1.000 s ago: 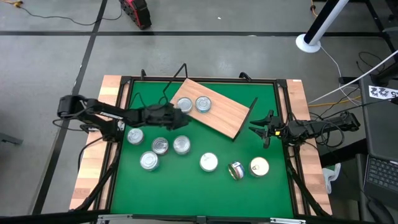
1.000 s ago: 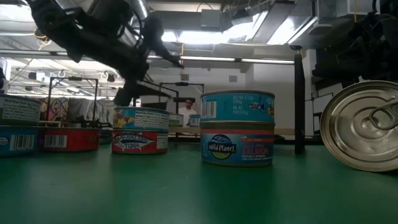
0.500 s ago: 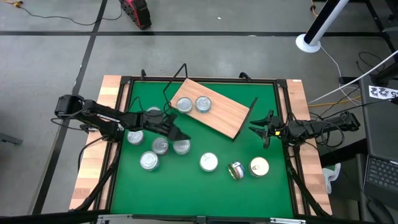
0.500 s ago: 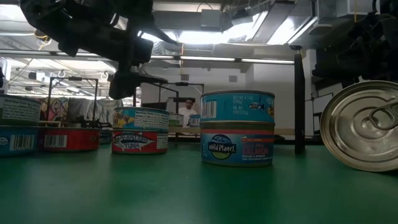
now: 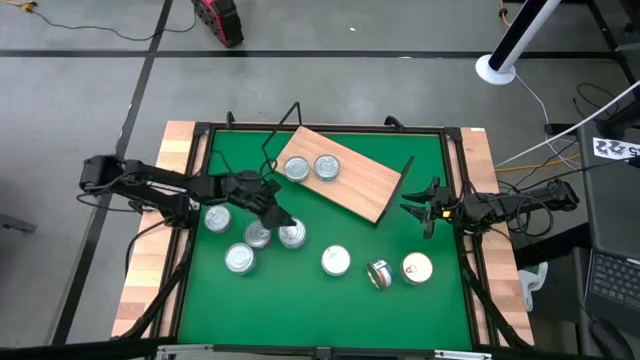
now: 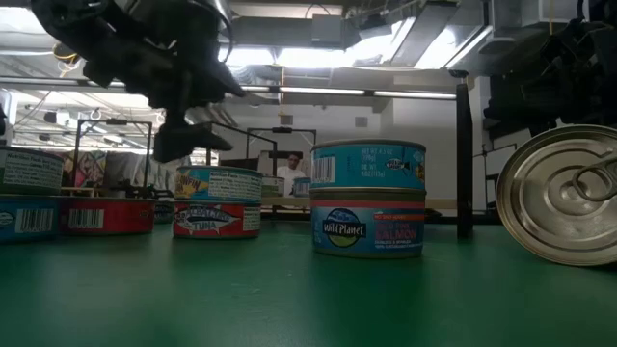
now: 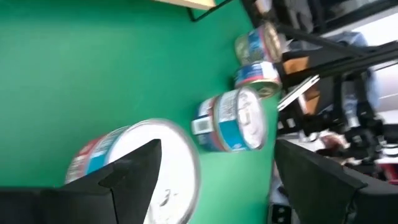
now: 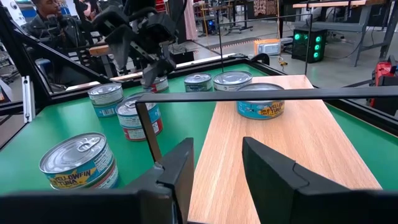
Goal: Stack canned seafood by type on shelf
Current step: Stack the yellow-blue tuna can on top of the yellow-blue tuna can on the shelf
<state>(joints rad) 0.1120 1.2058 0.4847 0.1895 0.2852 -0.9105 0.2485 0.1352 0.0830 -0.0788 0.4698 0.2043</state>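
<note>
Left claw, fingers spread wide and gripping nothing, hovers just above a tin at the center-left of the green desk in the high view. From its own wrist camera, that silver-lidded tin fills the lower left between the two dark fingers, and a blue-labelled tin on its side lies beyond at center.

Nearest the camera in the low view, a tipped tin shows its pull-ring lid at the right edge, while a stack of two tins stands at center with a salmon label on the lower one. Left of it sits a second stack, and more tins line the left edge under the dark left arm.

Farther up the high view, the shelf lies at an angle in the upper middle of the desk, carrying two tins side by side at its upper-left end. Right claw waits at the desk's right side, just off the shelf's black wire end, its fingers partly apart and gripping nothing. Through the right wrist view, the wooden board stretches ahead with a tin on it.
</note>
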